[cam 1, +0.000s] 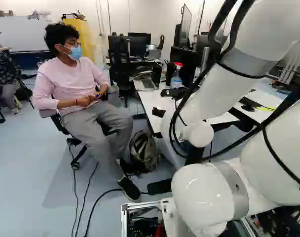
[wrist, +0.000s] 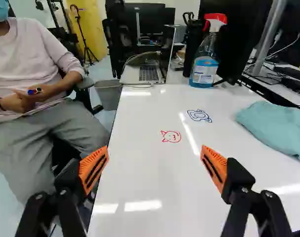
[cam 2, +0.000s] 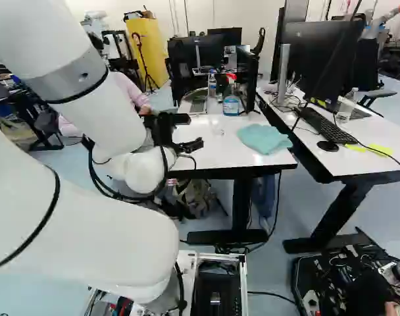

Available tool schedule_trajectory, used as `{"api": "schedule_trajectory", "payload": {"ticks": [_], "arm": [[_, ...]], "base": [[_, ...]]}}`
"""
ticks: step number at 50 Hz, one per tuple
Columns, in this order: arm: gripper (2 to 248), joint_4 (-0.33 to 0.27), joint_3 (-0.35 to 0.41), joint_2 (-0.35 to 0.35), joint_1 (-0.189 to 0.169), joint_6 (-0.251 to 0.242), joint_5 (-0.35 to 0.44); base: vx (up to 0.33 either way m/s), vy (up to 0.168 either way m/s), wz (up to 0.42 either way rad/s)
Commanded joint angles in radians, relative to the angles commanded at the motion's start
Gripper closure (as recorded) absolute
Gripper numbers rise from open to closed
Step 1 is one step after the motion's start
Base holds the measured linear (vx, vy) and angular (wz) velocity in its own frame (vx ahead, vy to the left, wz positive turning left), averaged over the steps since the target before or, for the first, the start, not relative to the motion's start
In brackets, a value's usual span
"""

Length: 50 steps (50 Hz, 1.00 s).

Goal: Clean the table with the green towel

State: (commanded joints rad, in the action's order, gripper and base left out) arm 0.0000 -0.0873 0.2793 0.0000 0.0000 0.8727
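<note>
Near green towel (wrist: 276, 129): blue drawing (wrist: 199, 115) | farther off: red drawing (wrist: 171, 137) | well apart from towel: gripper (cam 2: 195, 131), fingers spread wide

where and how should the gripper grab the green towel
Probably best by its bunched middle, from straight above: the towel lies low and loosely crumpled on the white table, so its raised folds offer something to pinch, while its edges lie nearly flat. The open gripper should come down with one finger either side of a fold.
</note>
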Motion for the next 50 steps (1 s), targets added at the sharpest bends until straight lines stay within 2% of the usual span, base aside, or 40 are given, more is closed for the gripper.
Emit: {"api": "schedule_trajectory", "payload": {"ticks": [1, 18, 34, 50], "arm": [[3, 0.000, -0.011, -0.014, -0.012, 0.000, 0.000], [3, 0.000, -0.045, -0.053, -0.056, 0.000, 0.000], [3, 0.000, -0.070, -0.081, -0.116, 0.000, 0.000], [3, 0.000, -0.092, -0.070, -0.180, 0.000, 0.000]], "base": [[0.000, 0.000, 0.000], [0.000, 0.000, 0.000], [0.000, 0.000, 0.000], [0.000, 0.000, 0.000]]}}
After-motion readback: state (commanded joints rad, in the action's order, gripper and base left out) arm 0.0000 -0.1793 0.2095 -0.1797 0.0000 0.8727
